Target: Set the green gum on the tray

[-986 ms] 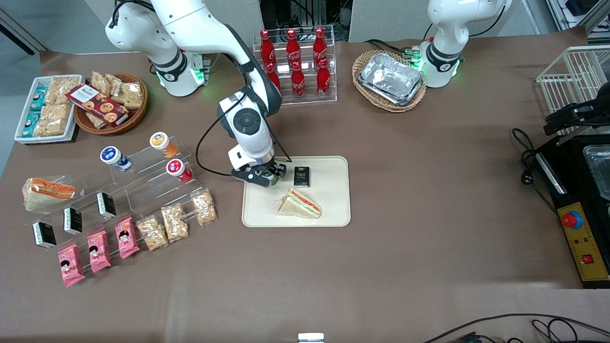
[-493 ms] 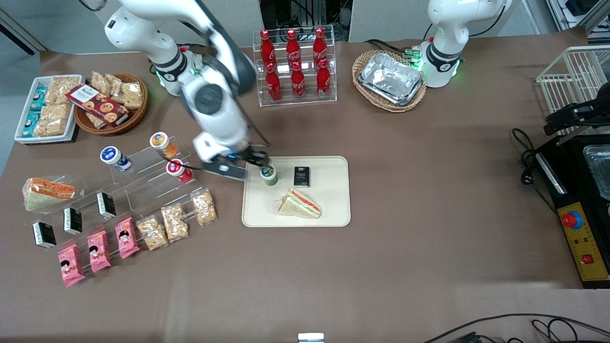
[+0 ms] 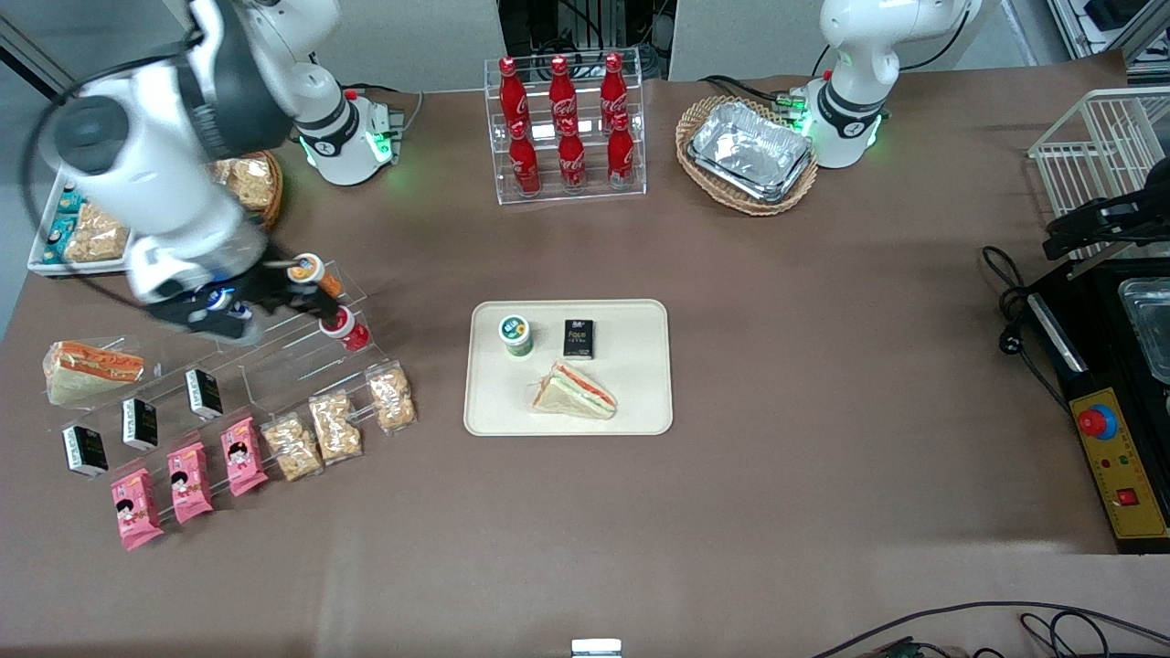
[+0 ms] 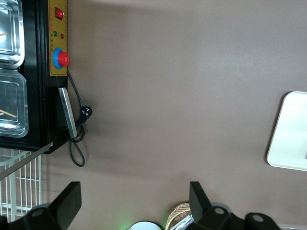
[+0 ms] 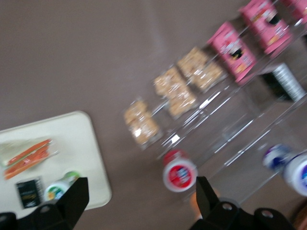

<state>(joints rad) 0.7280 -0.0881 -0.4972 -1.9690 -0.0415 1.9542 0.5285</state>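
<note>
The green gum [image 3: 515, 334] stands upright on the cream tray [image 3: 640, 407], in the tray's corner farthest from the front camera, toward the working arm's end. It also shows in the right wrist view [image 5: 60, 188], on the tray [image 5: 81, 143]. My gripper [image 3: 274, 294] is open and empty. It hangs well away from the tray, above the clear acrylic step shelf [image 3: 274, 356] toward the working arm's end of the table. In the wrist view the gripper [image 5: 139, 206] is spread wide above the red-lidded bottle [image 5: 179, 171]. A corner of the tray shows in the left wrist view [image 4: 292, 139].
A wrapped sandwich [image 3: 574, 391] and a black box [image 3: 579, 338] lie on the tray beside the gum. The shelf holds the red-lidded [image 3: 343, 327] and orange-lidded [image 3: 309, 271] bottles, black boxes, pink packets and snack bags. A cola rack [image 3: 567, 128] and a basket of foil trays [image 3: 749, 151] stand farther from the camera.
The gripper opened and let go of the green gum on the tray. It then swung away toward the working arm's end and now hangs over the acrylic shelf.
</note>
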